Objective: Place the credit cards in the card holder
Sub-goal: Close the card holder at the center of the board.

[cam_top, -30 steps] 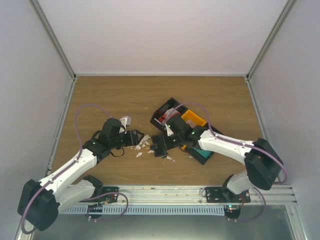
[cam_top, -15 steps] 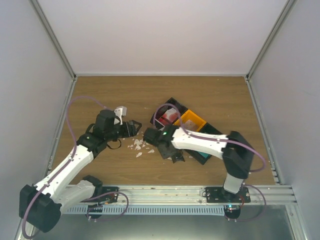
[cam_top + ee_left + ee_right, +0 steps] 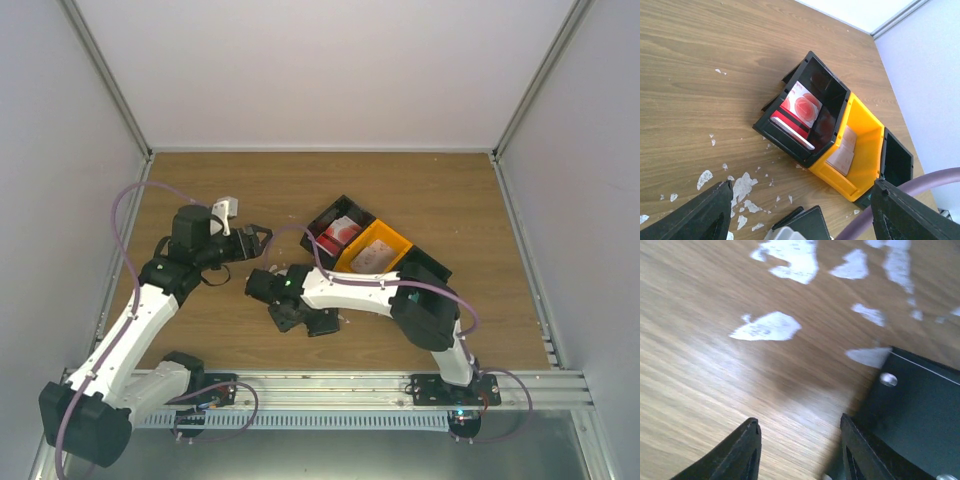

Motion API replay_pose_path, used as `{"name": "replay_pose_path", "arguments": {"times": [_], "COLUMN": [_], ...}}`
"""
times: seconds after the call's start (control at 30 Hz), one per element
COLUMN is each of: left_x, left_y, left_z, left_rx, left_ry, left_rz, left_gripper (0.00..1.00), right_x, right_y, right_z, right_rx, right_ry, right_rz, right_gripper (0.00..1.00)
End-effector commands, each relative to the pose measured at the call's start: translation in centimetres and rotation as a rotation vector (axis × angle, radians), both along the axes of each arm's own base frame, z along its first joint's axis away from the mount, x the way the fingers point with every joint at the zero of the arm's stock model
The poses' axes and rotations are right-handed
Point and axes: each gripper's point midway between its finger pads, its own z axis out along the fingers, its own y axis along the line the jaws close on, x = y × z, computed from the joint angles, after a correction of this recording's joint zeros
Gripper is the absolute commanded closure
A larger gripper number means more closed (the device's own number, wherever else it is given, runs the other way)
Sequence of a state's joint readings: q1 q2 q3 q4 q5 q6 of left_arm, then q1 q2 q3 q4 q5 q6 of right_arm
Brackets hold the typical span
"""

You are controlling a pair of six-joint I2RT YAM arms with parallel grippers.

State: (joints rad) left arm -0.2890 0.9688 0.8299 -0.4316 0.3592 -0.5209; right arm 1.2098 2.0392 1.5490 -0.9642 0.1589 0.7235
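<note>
Within all three bins lie credit cards; left tool, right tool gape empty.

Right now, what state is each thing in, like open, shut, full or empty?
Card holder: flat on the table; open or folded, cannot tell.
Left arm: jaws open, empty.
Right arm: jaws open, empty, just beside the card holder.
Black bin: red-and-white credit card leaning inside.
Orange bin: pale credit card inside.
Second black bin: teal credit card inside.
White scraps: scattered on the table.
</note>
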Motion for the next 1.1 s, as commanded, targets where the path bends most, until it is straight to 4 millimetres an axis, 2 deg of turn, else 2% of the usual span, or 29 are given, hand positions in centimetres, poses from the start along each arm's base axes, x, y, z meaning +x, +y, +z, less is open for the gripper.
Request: {"name": "replay_pose_path", "arguments": {"times": [0.0,0.13,0.23,0.4,0.5,0.6,0.8,1.07], "left_x": [-0.2,-0.3,-0.7,-2.4,-4.0,-5.7,-8.6,-10.2], "left_y": [-0.3,-0.1,-0.3,-1.1,-2.0,-3.2,-5.4,-6.9], "left_z": [1.7,0.7,-0.8,-4.8,-7.5,-10.0,-14.0,-17.7], "left_rx": [-0.028,-0.032,-0.039,-0.077,-0.111,-0.149,-0.190,-0.138], "left_ry": [-0.039,-0.013,0.025,0.113,0.181,0.247,0.376,0.494], "left_rz": [-0.048,-0.039,-0.047,-0.104,-0.140,-0.186,-0.245,-0.277], "left_gripper": [0.23,0.22,0.22,0.22,0.23,0.25,0.25,0.27], "right_x": [0.2,1.3,1.9,2.7,2.2,1.8,1.7,1.8], "right_y": [3.7,1.7,-1.2,-8.0,-10.4,-10.7,-8.7,-6.5], "right_z": [1.8,4.1,5.6,3.9,2.2,1.2,0.6,-0.1], "right_rx": [0.259,0.381,0.443,0.420,0.412,0.424,0.473,0.536], "right_ry": [0.024,-0.033,-0.078,-0.085,-0.062,-0.034,0.004,0.039], "right_rz": [0.017,-0.057,-0.138,-0.329,-0.377,-0.361,-0.254,-0.181], "right_gripper": [0.54,0.54,0.52,0.50,0.56,0.66,0.70,0.83]}}
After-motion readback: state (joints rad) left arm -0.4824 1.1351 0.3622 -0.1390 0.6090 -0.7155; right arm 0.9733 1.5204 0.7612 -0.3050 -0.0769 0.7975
